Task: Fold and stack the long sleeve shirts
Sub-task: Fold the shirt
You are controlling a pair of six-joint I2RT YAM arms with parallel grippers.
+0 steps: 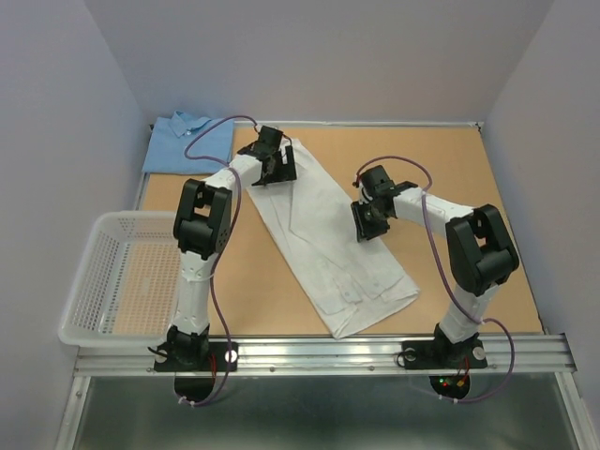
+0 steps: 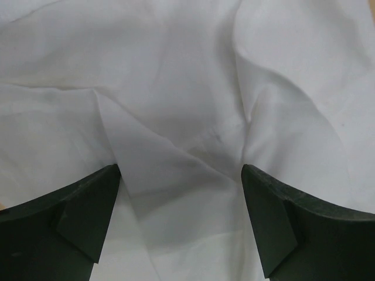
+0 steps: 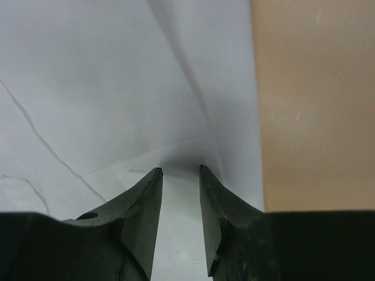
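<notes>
The white shirt [image 1: 328, 234] lies folded into a long strip, running diagonally from the back centre to the front edge of the table. The light blue shirt [image 1: 187, 142] lies folded at the back left corner. My left gripper [image 1: 274, 161] is open, with its fingers [image 2: 76, 216] wide apart and low over the far end of the white cloth [image 2: 187, 99]. My right gripper [image 1: 368, 223] is at the strip's right edge. Its fingers [image 3: 140, 216] stand a narrow gap apart, tips down on the white cloth [image 3: 105, 88], with flat cloth showing between them.
A white mesh basket [image 1: 122, 281] stands at the left, overhanging the table edge. Bare tan tabletop [image 1: 469, 244] lies right of the shirt and shows in the right wrist view [image 3: 316, 99]. Grey walls close in the back and both sides.
</notes>
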